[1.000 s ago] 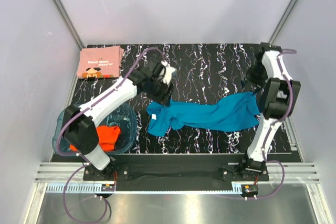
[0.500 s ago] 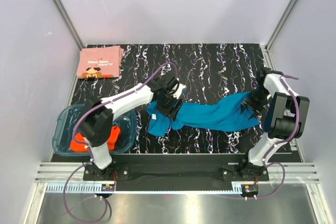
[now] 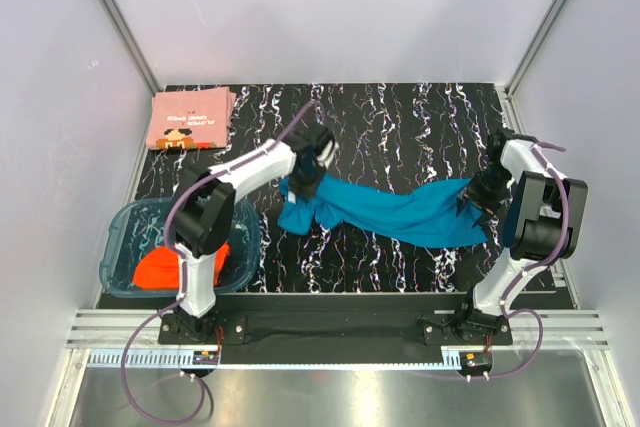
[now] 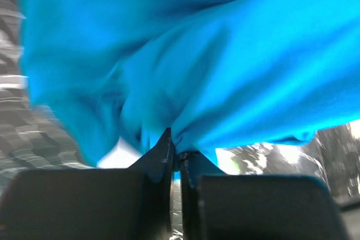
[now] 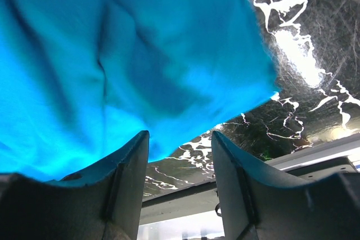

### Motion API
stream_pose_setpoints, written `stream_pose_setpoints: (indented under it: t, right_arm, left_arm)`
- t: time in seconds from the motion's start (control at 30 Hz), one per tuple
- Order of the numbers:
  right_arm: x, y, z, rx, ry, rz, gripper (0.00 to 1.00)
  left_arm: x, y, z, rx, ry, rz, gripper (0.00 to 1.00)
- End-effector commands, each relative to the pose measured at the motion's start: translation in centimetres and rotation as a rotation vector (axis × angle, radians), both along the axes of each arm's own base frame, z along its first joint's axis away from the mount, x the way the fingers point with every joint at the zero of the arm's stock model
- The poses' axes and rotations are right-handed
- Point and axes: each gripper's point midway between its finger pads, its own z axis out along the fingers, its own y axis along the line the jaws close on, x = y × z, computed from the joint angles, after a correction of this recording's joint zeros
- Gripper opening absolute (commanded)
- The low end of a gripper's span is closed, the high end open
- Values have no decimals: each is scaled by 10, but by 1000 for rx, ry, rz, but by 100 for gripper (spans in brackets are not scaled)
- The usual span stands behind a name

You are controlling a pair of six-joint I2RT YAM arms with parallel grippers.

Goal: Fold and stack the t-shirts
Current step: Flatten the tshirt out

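Nearest, at the left front of the black, white-veined tabletop, a clear blue-tinted plastic tub holds a crumpled plain orange-red cloth t-shirt. Just beyond the tub, a plain teal-blue cloth t-shirt lies stretched in a long rumpled band across the middle of the table, unfolded, running from left to right. The left gripper sits at the shirt's left end. Its wrist view shows the two dark fingers pressed together with a bunched fold of the teal cloth pinched between them. The right gripper is at the shirt's right end, its fingers standing well apart. The teal cloth spreads just past the tips and lies beneath the left finger, but nothing is clamped. Farthest back, in the far left corner, a salmon-pink t-shirt with whitish printed lettering and a graphic lies folded flat in a neat rectangle, well apart from both arms.
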Motion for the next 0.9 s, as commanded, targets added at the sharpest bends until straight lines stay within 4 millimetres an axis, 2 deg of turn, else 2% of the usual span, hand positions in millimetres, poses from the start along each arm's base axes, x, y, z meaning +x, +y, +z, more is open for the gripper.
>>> stream_pose_setpoints:
  t: [0.0, 0.03, 0.07, 0.17, 0.27, 0.3, 0.37, 0.4, 0.47, 0.53, 0.6, 0.63, 0.73, 0.87]
  right_arm:
    - [9, 1, 10, 13, -25, 17, 55]
    - [9, 1, 10, 12, -21, 19, 55]
    - [9, 0, 9, 11, -21, 28, 56]
    - [10, -3, 11, 0, -18, 38, 56]
    - [10, -3, 14, -3, -27, 39, 57]
    - [8, -3, 13, -3, -27, 38, 57]
    - [5, -8, 11, -2, -23, 13, 57]
    - [1, -10, 7, 2, -18, 2, 56]
    - [-2, -13, 5, 12, -22, -19, 56]
    - [-7, -18, 3, 13, -24, -44, 53]
    - [-13, -19, -2, 32, -18, -75, 49]
    - [-14, -19, -3, 39, -24, -89, 48]
    - [-21, -17, -13, 78, -23, -132, 47]
    - [-22, -13, -15, 107, -37, -142, 48]
  left_arm:
    - [67, 31, 43, 66, -206, 114, 14]
    - [71, 35, 44, 84, -205, 116, 23]
    - [75, 38, 39, 95, -201, 119, 36]
    - [83, 47, 43, 110, -202, 164, 56]
    - [71, 35, 50, 20, -195, 151, 57]
    - [61, 23, 64, -61, -197, 129, 53]
    - [38, 12, 60, -100, -184, 85, 46]
    - [29, 4, 67, -145, -181, 66, 43]
    - [7, -9, 55, -206, -120, 24, 41]
    - [-6, -23, 46, -244, -75, 3, 39]
    - [-11, -32, 40, -247, -50, -12, 40]
    - [-11, -35, 32, -243, -41, -15, 47]
    - [-6, -42, 27, -245, -53, -27, 56]
    - [-1, -38, 15, -196, -45, -19, 59]
